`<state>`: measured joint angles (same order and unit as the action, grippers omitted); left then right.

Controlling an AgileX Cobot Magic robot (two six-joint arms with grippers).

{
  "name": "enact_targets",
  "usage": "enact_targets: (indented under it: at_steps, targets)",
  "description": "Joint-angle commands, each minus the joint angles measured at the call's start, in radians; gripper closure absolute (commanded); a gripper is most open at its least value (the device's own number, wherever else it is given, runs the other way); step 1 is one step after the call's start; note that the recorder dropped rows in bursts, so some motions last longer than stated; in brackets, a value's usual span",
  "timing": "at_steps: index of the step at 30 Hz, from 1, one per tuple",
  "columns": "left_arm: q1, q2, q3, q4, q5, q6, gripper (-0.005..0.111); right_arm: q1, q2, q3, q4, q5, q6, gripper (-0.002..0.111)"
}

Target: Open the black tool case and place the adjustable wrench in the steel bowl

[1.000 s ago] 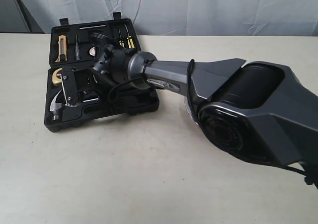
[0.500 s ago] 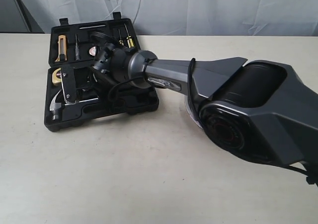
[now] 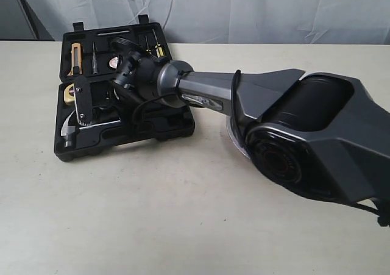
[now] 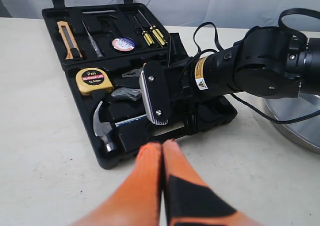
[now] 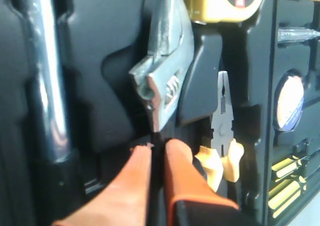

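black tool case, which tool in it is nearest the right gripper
The adjustable wrench with the shiny silver head: its handle end sits inside the right gripper, while the yellow-handled pliers lie only alongside.

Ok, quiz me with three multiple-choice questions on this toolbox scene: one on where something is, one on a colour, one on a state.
1. Where is the right pincer? A down in the black tool case; B parked off to one side; C raised high above.
2. The tape measure is which colour? A red; B yellow; C blue.
3. The case is: A latched shut; B half-lifted; C open.
Answers: 1 A, its tips sit by the adjustable wrench; 2 B, yellow casing; 3 C, both halves lie spread.
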<state>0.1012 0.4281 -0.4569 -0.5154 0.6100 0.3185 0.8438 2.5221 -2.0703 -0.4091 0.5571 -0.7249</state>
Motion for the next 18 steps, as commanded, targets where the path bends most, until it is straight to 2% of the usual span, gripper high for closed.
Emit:
enact_targets:
  at_steps: [1, 9, 18]
  targets:
    - [-0.004, -0.004, 0.003, -0.006, -0.004, -0.005, 0.107, -0.005, -0.032, 0.001, -0.011, -0.025, 0.019, 0.109]
    - [-0.004, -0.004, 0.003, -0.006, -0.004, -0.005, 0.107, -0.005, -0.034, 0.001, -0.024, -0.025, 0.022, 0.109]
    - [-0.004, -0.004, 0.003, -0.006, -0.004, -0.005, 0.107, -0.005, -0.05, 0.001, -0.109, -0.027, 0.11, 0.109]
